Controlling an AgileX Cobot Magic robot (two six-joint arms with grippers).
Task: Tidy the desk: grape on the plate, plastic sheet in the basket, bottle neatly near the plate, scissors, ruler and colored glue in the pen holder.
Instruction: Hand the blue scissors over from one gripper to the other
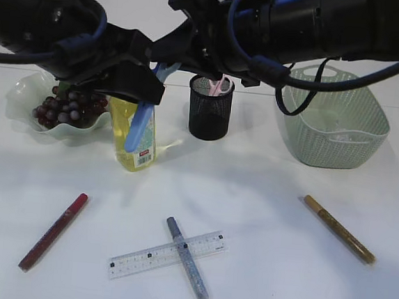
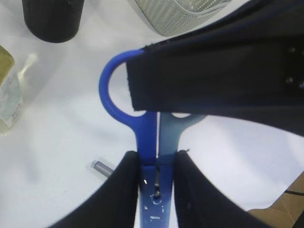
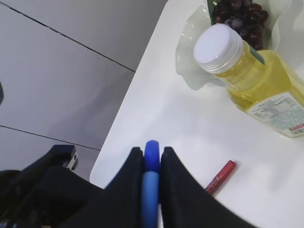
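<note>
Both grippers are clamping one pair of blue scissors in mid-air, between the bottle and the pen holder.

My left gripper (image 2: 156,166) is pinching the scissors (image 2: 149,142) across the shanks just below the handle loops, and my right gripper (image 3: 152,164) is squeezing the edge of a loop; I judge this double hold to be a handover, so the pair can go upright into the holder (image 1: 210,108), which is sitting at about two o'clock from the scissors and already carrying a pink pair. The scissors are looking two-toned, one half deep blue, the other pale blue, blades closed and hanging in front of the bottle (image 1: 136,140). The grapes (image 1: 67,106) are lying on the plate (image 1: 22,95); the ruler (image 1: 166,253) and three glue pens are waiting at six o'clock.
</note>
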